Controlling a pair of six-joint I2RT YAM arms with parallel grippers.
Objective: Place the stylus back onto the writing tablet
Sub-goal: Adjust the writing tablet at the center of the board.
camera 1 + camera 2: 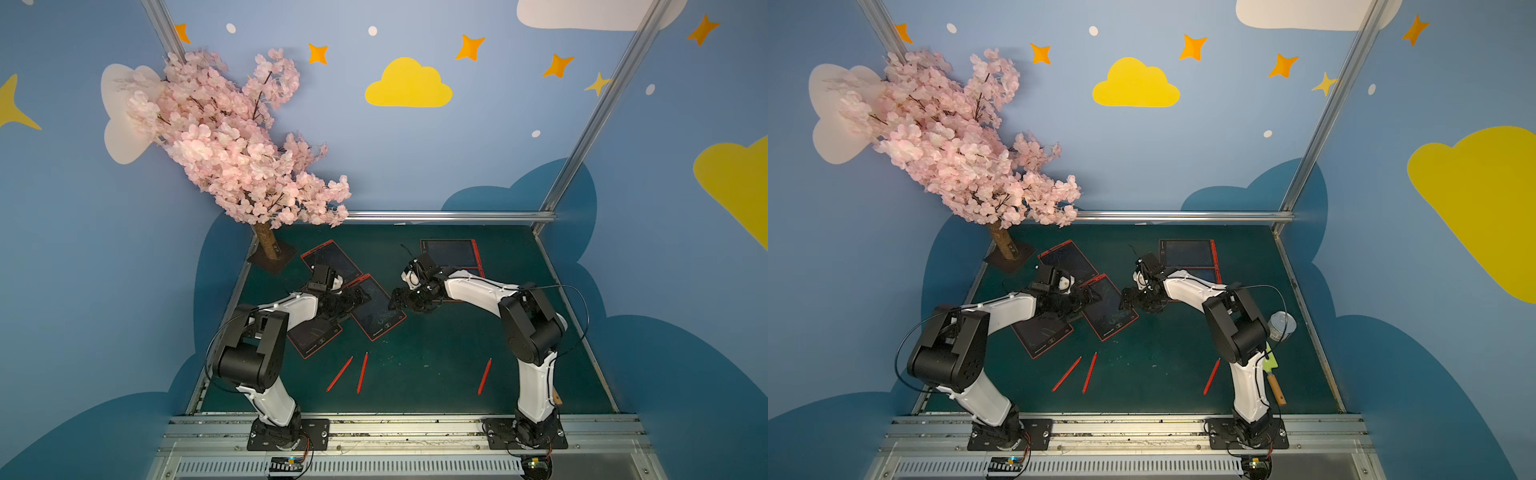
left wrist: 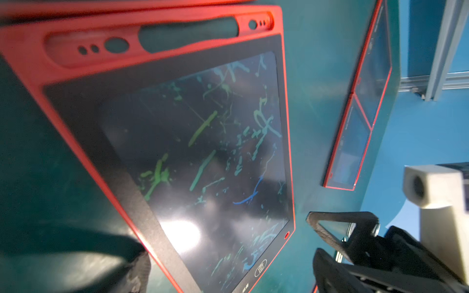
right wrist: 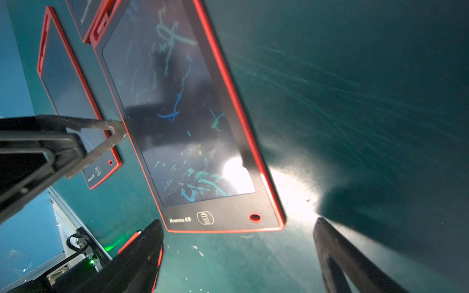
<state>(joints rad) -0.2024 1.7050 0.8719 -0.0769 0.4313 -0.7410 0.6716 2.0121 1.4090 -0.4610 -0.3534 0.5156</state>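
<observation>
Three red styluses [image 1: 338,374] [image 1: 362,372] [image 1: 484,376] lie loose on the green table near its front in both top views. Several red-framed writing tablets lie further back. The centre tablet [image 1: 378,311] [image 2: 203,152] [image 3: 182,126] is covered in scribbles and its stylus slot [image 2: 187,33] is empty. My left gripper [image 1: 363,296] [image 2: 233,279] hovers open over that tablet's left edge. My right gripper [image 1: 394,300] [image 3: 238,253] stands open at the tablet's right edge, with bare table between its fingers [image 3: 147,253]. Neither holds anything.
A pink blossom tree [image 1: 232,141] stands on a base [image 1: 272,257] at the back left corner. A tin can [image 1: 1282,326] and a wooden-handled green tool [image 1: 1275,382] lie behind the right arm at the table's right side. Metal rails border the table.
</observation>
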